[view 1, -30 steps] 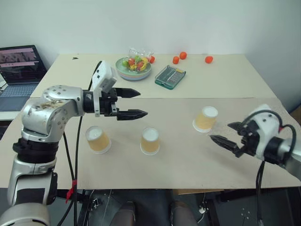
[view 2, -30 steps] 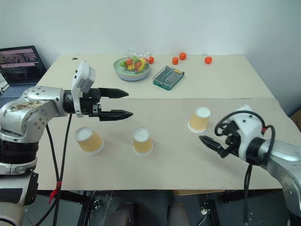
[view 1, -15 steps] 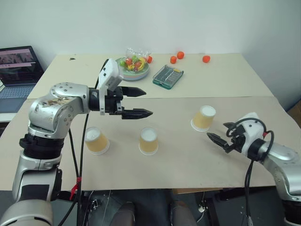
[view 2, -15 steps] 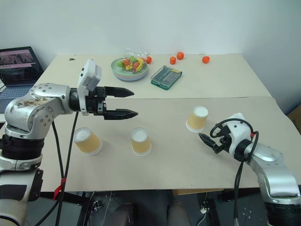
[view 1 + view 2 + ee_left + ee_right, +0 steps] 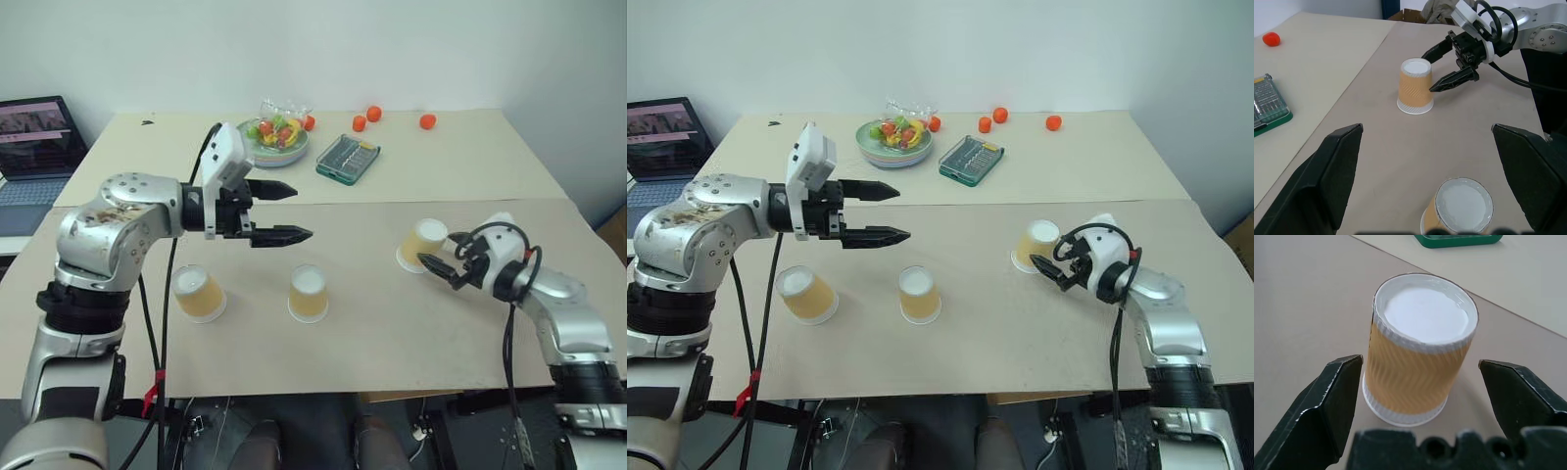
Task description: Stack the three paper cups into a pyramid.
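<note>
Three paper cups stand upside down and apart from one another on the tan mat (image 5: 392,333), none stacked yet. Places below are given from the middle cup (image 5: 308,293), which stands about midway between the mat's front and back edges. The left cup (image 5: 199,294) sits beside it toward the robot's left, with a clear gap between. The right cup (image 5: 423,245) sits well off toward the robot's right and a little farther back; it stands upright on its wide rim, its white base facing up, so its long axis is vertical.

The right gripper (image 5: 446,264) is far nearer to the right cup than the left gripper is. It lies just beyond that cup, on the side away from the middle cup, pointing roughly level toward it. Its two black fingers are spread wide, and in the right wrist view the cup (image 5: 1420,350) stands centred between the fingertips (image 5: 1337,382), with a gap on each side and no contact to be seen. A level closing squeeze across the cup's ribbed wall looks like the next move.

The left gripper (image 5: 284,211) hovers above the mat behind the middle cup, pointing toward the robot's right, its fingers wide apart and holding nothing
</note>
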You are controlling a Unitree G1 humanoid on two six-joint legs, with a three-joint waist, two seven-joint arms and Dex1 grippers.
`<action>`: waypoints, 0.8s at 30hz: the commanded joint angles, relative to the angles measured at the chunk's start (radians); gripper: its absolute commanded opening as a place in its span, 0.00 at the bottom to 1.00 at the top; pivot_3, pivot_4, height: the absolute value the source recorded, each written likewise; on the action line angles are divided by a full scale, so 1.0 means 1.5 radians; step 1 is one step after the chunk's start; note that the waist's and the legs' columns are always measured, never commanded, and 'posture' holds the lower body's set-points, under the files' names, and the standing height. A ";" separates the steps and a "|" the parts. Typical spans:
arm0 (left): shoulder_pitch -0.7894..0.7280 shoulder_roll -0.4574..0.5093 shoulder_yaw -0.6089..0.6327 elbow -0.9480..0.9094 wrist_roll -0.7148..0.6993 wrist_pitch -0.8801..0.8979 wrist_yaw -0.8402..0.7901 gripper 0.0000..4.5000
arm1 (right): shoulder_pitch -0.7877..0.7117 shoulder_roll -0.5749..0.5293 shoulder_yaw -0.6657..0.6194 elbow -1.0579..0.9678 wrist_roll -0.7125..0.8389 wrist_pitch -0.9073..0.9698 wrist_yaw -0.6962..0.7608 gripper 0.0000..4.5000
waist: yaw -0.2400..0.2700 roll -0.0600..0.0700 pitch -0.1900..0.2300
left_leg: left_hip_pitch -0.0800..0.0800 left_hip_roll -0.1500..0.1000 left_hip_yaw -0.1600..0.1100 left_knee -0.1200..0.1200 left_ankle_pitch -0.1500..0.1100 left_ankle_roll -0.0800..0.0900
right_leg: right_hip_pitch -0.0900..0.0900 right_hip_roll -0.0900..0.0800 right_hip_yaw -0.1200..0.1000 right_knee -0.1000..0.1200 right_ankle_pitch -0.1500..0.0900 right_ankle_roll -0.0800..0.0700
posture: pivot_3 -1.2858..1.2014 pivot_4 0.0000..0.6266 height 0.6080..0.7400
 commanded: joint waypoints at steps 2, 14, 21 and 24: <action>0.000 0.012 0.024 -0.031 -0.008 -0.005 0.008 1.00 | -0.054 0.004 0.000 0.043 -0.009 -0.038 0.017 0.99 | 0.000 0.000 0.000 | 0.000 0.000 0.000 0.000 0.000 0.000 | 0.000 0.000 0.000 0.000 0.000 0.000 | 0.52 0.24 1.00; 0.009 0.008 0.025 -0.040 -0.011 -0.005 0.021 1.00 | -0.122 0.014 0.016 0.131 -0.029 -0.079 0.045 0.99 | 0.000 0.000 0.000 | 0.000 0.000 0.000 0.000 0.000 0.000 | 0.000 0.000 0.000 0.000 0.000 0.000 | 0.52 0.24 1.00; 0.010 0.010 0.025 -0.042 -0.013 -0.002 0.024 1.00 | -0.111 0.014 0.009 0.129 -0.028 -0.086 0.046 0.62 | -0.001 0.000 0.000 | 0.000 0.000 0.000 0.000 0.000 0.000 | 0.000 0.000 0.000 0.000 0.000 0.000 | 0.52 0.24 1.00; 0.010 0.011 0.024 -0.043 -0.015 0.001 0.021 1.00 | -0.108 0.007 0.007 0.098 -0.023 -0.068 0.045 0.62 | -0.001 0.000 0.000 | 0.000 0.000 0.000 0.000 0.000 0.000 | 0.000 0.000 0.000 0.000 0.000 0.000 | 0.52 0.24 1.00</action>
